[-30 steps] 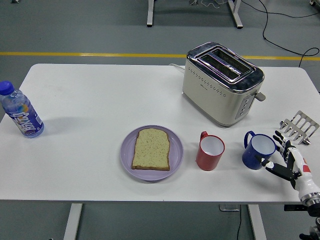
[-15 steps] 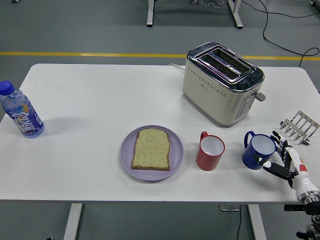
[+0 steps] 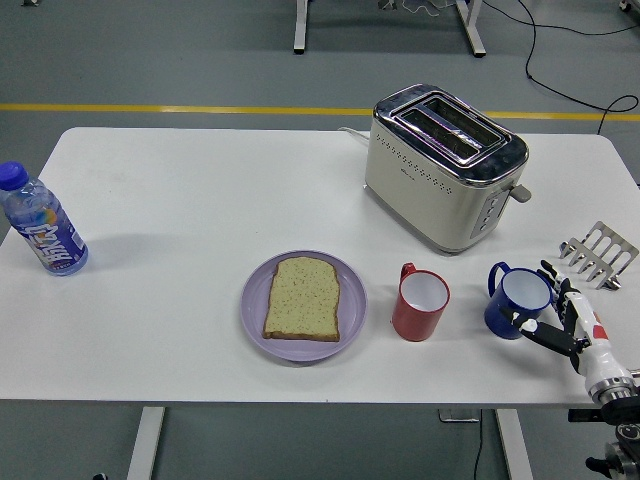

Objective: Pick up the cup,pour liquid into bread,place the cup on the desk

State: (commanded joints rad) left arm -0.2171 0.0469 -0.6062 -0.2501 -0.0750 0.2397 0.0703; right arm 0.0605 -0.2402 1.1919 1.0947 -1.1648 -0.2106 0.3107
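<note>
While upright, blue cup (image 3: 518, 303), handle pointing far-left, right hand (image 3: 562, 318) open beside it, holding nothing

The white table (image 3: 200, 200) carries a bottle (image 3: 40, 232), plate (image 3: 258, 318), red cup (image 3: 419, 304), blue cup (image 3: 514, 301), toaster (image 3: 440, 168) and rack (image 3: 597, 254).
</note>
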